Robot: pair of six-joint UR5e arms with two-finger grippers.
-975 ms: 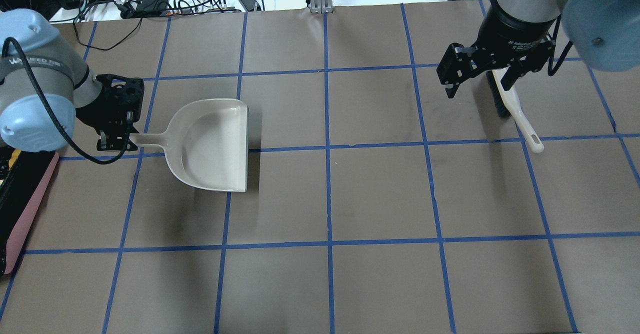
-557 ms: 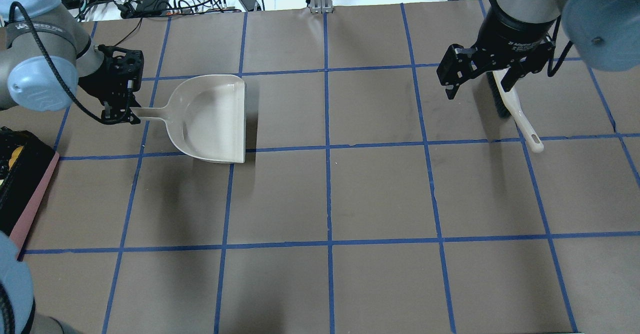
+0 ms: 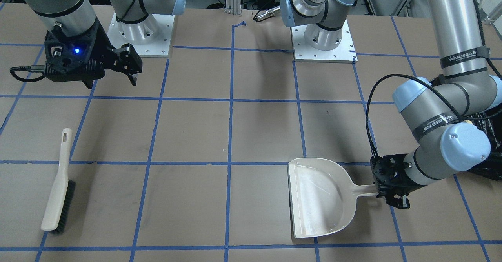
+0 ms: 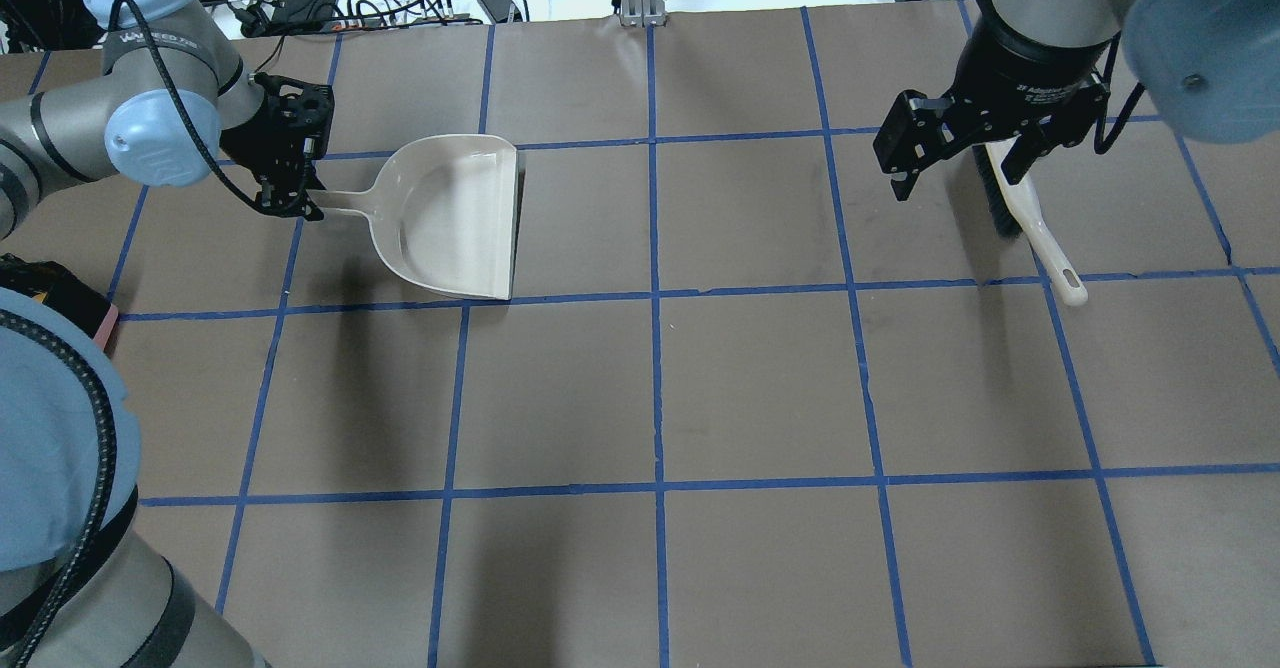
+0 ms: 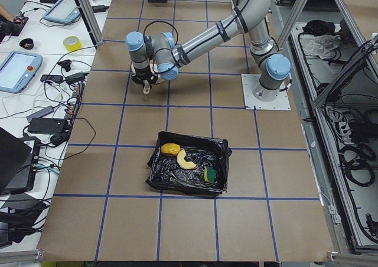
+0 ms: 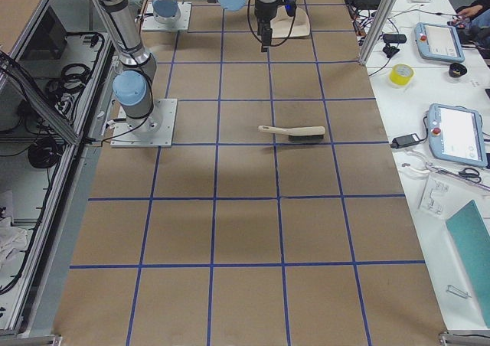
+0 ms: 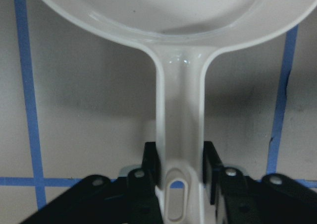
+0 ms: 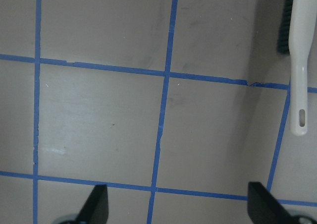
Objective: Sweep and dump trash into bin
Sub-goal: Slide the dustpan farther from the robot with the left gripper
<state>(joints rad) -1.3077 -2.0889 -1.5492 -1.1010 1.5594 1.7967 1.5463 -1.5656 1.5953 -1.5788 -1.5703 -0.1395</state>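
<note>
The trash lies in the bin [image 5: 189,171], a container lined with a black bag, in the exterior left view: a yellow-brown lump [image 5: 170,149], a tan croissant [image 5: 185,160] and a yellow-and-green sponge [image 5: 210,175]. My left gripper [image 4: 290,210] is shut on the handle of the cream dustpan [image 4: 455,218], which is empty and level at the far left of the table. The left wrist view shows the fingers [image 7: 150,167] clamped on the handle. My right gripper [image 4: 958,173] is open and empty, hovering beside the cream brush [image 4: 1030,218], which lies flat on the table.
The bin's corner [image 4: 62,298] shows at the left edge of the overhead view, partly behind my left arm. Cables and devices lie beyond the table's far edge [image 4: 640,16]. The table is brown paper with a blue tape grid.
My left gripper has carried the dustpan away from the bin, toward the far edge and a little to the right. The right gripper and the brush have not moved.
</note>
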